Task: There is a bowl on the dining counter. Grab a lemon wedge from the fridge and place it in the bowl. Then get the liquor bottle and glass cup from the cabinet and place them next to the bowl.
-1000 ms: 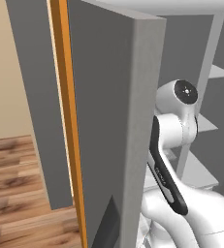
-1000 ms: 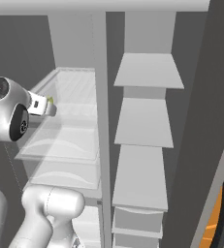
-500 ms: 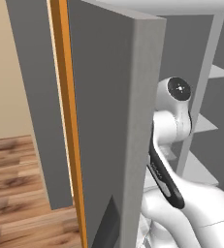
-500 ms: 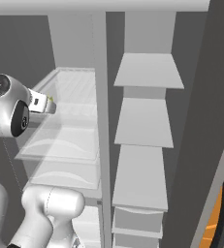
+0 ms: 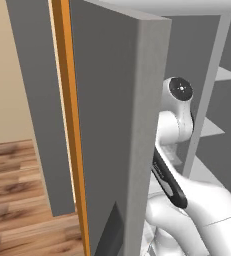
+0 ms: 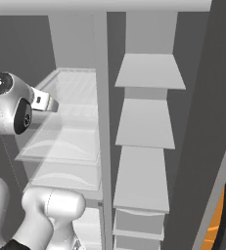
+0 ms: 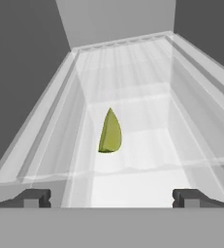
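Observation:
A yellow-green lemon wedge (image 7: 110, 132) stands on its flat side on a glass fridge shelf (image 7: 133, 72), midway along it. My gripper (image 7: 111, 197) is open just in front of the shelf's near edge. Its two dark fingertips (image 7: 33, 197) stand wide apart, well short of the wedge, with nothing between them. In the right base view my hand (image 6: 43, 101) reaches in over the same glass shelf (image 6: 60, 141) in the fridge's left compartment. The bowl, the liquor bottle and the glass cup are out of view.
The open grey fridge door (image 5: 112, 125), with an orange edge (image 5: 69, 125), stands close on my arm's left. A vertical divider (image 6: 101, 122) separates the glass shelves from the grey stepped shelves (image 6: 146, 122) on the right. Wood floor (image 5: 12, 200) lies to the left.
My arm has risen a little and pushed the hand slightly further in toward the glass shelf. The gripper has stayed open.

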Robot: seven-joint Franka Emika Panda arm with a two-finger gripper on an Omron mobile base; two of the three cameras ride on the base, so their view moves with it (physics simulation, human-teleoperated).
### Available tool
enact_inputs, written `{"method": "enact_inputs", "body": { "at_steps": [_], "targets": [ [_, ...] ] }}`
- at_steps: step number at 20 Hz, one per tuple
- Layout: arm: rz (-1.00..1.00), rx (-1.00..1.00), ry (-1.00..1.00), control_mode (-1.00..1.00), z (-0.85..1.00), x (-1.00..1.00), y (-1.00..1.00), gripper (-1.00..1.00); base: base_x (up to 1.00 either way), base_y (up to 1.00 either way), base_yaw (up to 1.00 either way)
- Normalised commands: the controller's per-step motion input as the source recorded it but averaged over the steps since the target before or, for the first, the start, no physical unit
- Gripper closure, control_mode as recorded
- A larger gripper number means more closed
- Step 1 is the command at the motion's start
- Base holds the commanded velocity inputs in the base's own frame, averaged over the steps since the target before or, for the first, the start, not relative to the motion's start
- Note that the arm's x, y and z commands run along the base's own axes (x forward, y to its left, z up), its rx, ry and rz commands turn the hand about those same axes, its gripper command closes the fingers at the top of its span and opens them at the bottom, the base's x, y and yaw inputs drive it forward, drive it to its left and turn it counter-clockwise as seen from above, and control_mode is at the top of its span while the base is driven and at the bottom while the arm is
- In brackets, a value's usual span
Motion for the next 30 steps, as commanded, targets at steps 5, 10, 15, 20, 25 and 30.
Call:
{"method": "enact_inputs", "body": {
  "at_steps": [5,10,15,20,25,30],
  "targets": [
    [-0.04,0.0,0.03,-1.0,0.0,0.29,0.0,-1.0,0.0,0.0,0.0],
    [-0.03,0.0,0.03,-1.0,0.0,0.25,0.0,-1.0,0.0,0.0,0.0],
    [-0.01,0.0,0.03,-1.0,-0.01,0.19,0.06,-1.0,0.0,0.0,0.0],
    [0.0,0.0,0.04,-1.0,-0.09,0.15,0.1,-1.0,0.0,0.0,0.0],
    [0.0,0.0,0.05,-1.0,-0.16,0.11,0.02,-1.0,0.0,0.0,0.0],
    [0.0,-0.03,0.06,-1.0,-0.27,0.11,0.01,-1.0,0.0,0.0,0.0]
  ]
}}
